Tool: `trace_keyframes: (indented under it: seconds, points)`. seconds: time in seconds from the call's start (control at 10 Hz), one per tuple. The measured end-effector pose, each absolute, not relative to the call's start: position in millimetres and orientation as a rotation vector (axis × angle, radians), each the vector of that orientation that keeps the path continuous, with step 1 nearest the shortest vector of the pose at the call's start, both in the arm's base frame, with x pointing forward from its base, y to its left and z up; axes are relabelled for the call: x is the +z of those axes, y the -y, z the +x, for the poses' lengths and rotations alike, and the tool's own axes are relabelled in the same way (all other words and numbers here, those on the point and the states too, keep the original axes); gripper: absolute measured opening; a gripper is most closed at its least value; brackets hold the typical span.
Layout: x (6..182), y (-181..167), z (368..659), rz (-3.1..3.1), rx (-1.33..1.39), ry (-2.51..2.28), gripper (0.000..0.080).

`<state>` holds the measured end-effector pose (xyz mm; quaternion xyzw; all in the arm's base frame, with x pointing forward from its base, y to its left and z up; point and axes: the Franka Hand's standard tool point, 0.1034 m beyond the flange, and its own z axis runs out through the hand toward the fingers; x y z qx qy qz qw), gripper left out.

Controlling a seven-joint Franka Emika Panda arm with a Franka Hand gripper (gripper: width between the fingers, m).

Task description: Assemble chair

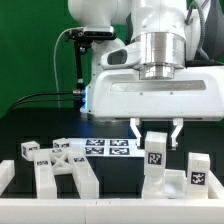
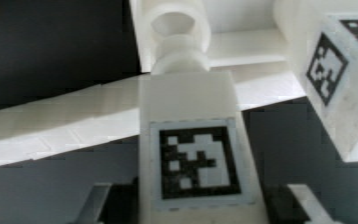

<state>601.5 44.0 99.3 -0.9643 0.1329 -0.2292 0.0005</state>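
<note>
The upright chair piece (image 1: pixel 155 158) is held up by the gripper at about 4 o'clock from the centre of the exterior view. Its long axis is vertical and its tagged face is turned toward that camera. In the wrist view the same piece (image 2: pixel 194 120) runs lengthwise away from the fingers to a rounded end, with its tag showing. The gripper (image 1: pixel 157 136) hangs tilted over it, one finger (image 1: pixel 139 130) on each side of its top. The wrist view shows the black finger pads against the piece's sides, so it is clamped, not merely straddled. At 3 o'clock of the piece a second tagged block (image 1: pixel 197 174) stands just beside it, also upright, leaving only a narrow gap there. It shows in the wrist view too (image 2: pixel 345 60). At 9 o'clock lies bare table, then one cross-braced chair frame (image 1: pixel 62 172), well apart, with two small tagged blocks (image 1: pixel 28 150) (image 1: pixel 61 146) at its far side. That makes more than five white parts in view. The marker board (image 1: pixel 108 148) lies flat at 10 o'clock of the piece, behind the open patch. A raised white rail (image 1: pixel 110 208) edges the table at 6 o'clock, close under the piece's foot.
</note>
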Motion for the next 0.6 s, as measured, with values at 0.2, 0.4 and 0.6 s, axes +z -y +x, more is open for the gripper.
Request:
trace_keyframes:
  seconds: [0.2, 0.4, 0.6]
  points:
    - [98.8, -44.0, 601.1, -3.029, -0.718, -0.418, 0.0287]
    - [93.8, -44.4, 599.5, -3.034, -0.722, -0.413, 0.0287]
    - [86.9, -47.2, 596.7, -3.042, -0.712, -0.404, 0.0287]
